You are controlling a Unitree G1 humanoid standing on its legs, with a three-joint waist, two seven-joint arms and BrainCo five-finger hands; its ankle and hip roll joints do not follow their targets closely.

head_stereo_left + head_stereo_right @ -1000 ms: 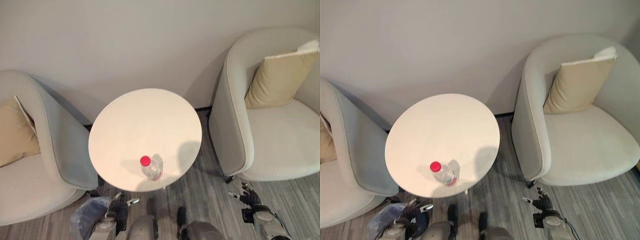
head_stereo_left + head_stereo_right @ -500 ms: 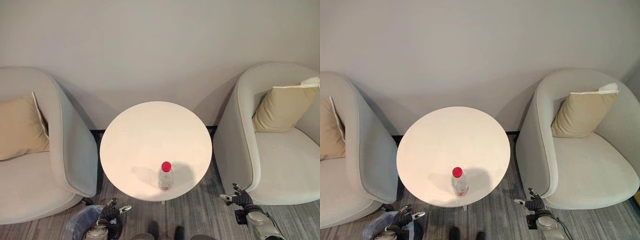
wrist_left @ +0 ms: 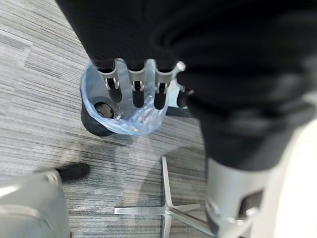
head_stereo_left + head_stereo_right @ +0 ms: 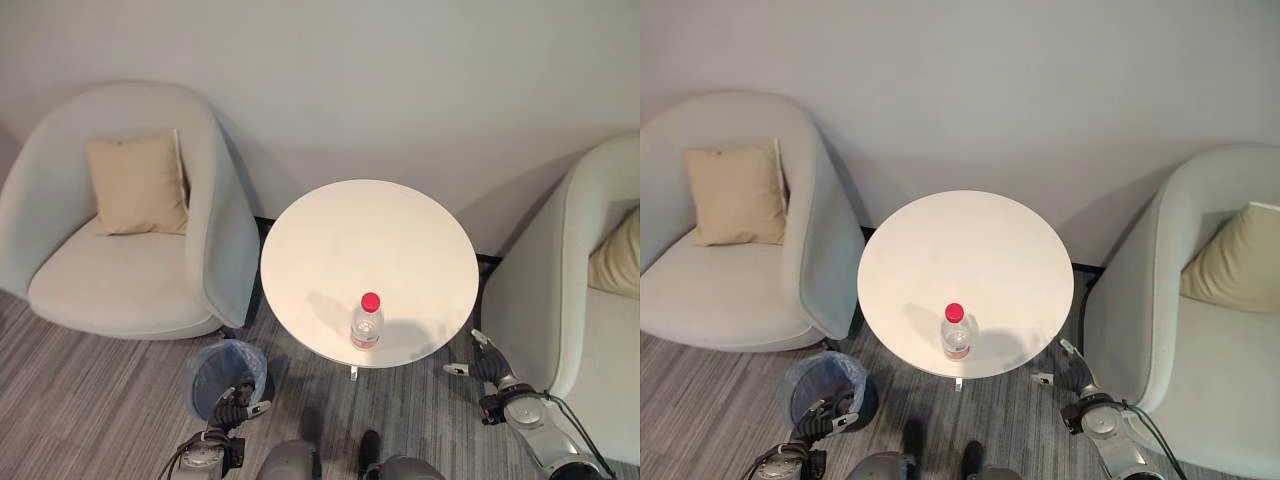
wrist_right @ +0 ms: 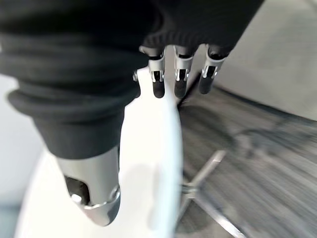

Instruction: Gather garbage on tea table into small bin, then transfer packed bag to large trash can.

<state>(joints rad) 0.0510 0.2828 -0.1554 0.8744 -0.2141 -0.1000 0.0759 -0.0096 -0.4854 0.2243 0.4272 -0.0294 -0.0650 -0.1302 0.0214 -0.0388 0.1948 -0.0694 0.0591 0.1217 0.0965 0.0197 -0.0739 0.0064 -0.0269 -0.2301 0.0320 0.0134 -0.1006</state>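
- Left robot hand [image 3: 133,84]: fingers straight and loose, holding nothing, hanging above the small bin [image 4: 226,372] on the floor at the robot's left, beside the worktop.
- Right robot hand [image 5: 181,74]: fingers relaxed and spread, empty, low by the worktop [image 4: 330,250] edge on the robot's right, next to the right armchair [image 4: 1180,350]; not touching either as far as visible.
- Bottle [image 4: 367,322], red cap, clear body, stands upright on the round white worktop near its front edge, well apart from both hands.
- Left wrist view shows inside the bin: blue-tinted plastic liner [image 3: 131,116], a dark round item at the bottom, too unclear to identify. Also the worktop's metal star base [image 3: 166,208] on the grey striped floor.
- Eye views show two grey armchairs with tan cushions flanking the worktop; left armchair [image 4: 120,230] cut off at left frame edge.
- Right armchair cut off at frame edge in left eye view.
- Right wrist view: worktop rim blurred; thumb hard to make out.
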